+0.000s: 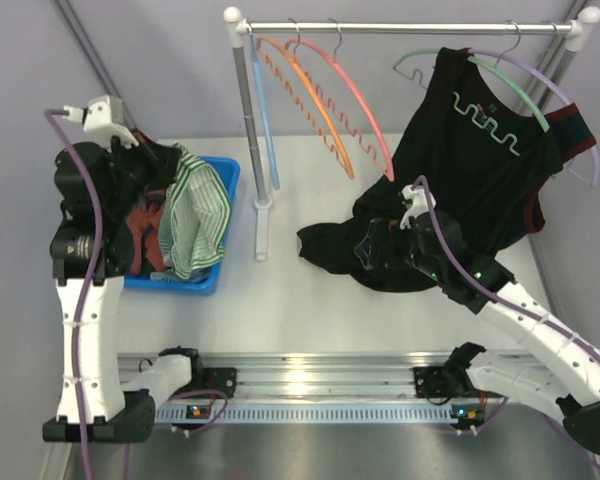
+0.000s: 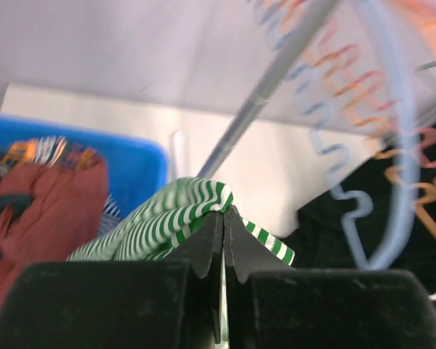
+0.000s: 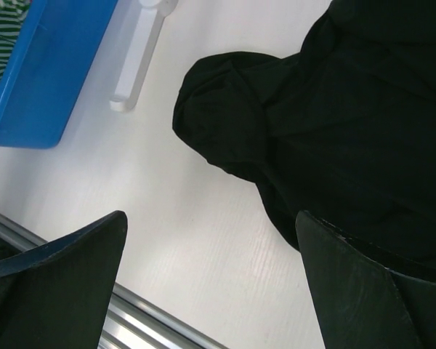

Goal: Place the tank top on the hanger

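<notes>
Fabric of the green-and-white striped tank top (image 2: 163,218) sits clamped between jaws of the left gripper (image 2: 224,218); the right gripper (image 3: 211,218) gapes empty.

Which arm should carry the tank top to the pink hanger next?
Left. The left gripper is shut on the tank top over the blue bin; the right gripper is open, empty, over the table by the black garment.

Right gripper (image 3: 209,215) fingers (image 3: 58,283) spread wide over white tabletop (image 3: 131,167); black garment (image 3: 334,109) right, blue basket (image 3: 51,80) upper left.
</notes>
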